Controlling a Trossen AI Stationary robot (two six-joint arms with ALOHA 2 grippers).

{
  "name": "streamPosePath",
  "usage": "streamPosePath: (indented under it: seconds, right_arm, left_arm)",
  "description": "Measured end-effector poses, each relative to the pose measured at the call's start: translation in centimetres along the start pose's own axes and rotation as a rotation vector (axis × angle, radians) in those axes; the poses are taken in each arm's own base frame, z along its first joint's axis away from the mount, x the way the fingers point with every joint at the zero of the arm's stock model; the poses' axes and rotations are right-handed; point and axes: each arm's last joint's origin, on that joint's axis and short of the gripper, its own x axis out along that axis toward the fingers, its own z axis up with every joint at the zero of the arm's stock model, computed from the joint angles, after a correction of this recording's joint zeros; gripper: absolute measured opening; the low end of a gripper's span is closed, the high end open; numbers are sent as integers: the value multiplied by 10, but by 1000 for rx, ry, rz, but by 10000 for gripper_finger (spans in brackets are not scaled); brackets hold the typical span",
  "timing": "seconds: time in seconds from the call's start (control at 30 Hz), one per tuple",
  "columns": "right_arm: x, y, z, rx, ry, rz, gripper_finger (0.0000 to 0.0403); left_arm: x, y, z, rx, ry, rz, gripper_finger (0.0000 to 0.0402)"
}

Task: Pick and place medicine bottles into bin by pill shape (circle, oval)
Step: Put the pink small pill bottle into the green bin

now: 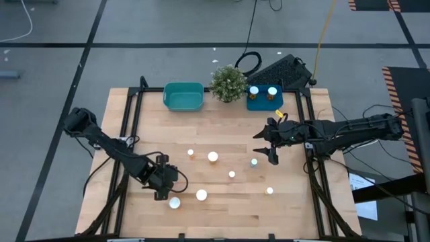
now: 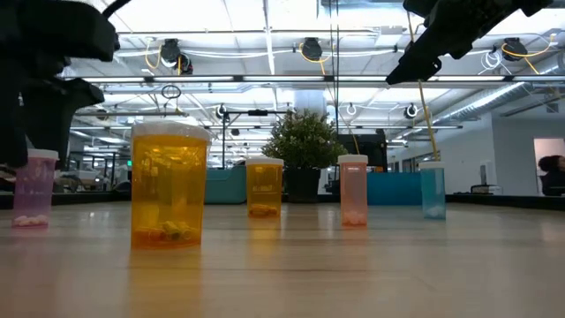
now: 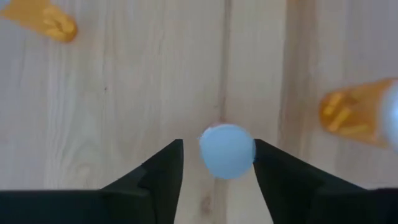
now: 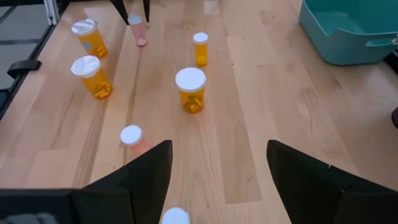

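Several white-capped medicine bottles stand upright on the wooden table. My left gripper is low at the near left, open, with one finger on either side of a pale pink bottle. That bottle's cap shows between the fingers, and the gripper hides the bottle in the high view. My right gripper hangs open, well above a blue bottle whose cap shows below its fingers. Amber bottles and another pink one stand between the arms. My left gripper comes down from above around the pink bottle's cap. One finger looks flush with the cap's rim, and a gap shows at the other. I cannot tell whether it touches. The bottle stands upright on the table.
A teal bin and a blue bin holding two bottles stand at the far edge, with a green potted plant between them. One more bottle stands at the near right. A small amber bottle stands mid-table.
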Motion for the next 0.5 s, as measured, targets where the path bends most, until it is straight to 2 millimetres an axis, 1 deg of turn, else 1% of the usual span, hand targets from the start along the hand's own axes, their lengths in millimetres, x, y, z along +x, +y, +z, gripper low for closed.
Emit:
streamPosePath:
  seconds: [0.17, 0.5]
  right_arm:
    - [0, 0, 0, 0, 0, 0, 254]
    - [0, 0, 0, 0, 1, 0, 253]
  left_arm:
    - [-6, -3, 7, 5, -24, -16, 178]
    - [-6, -1, 3, 6, 13, 10, 179]
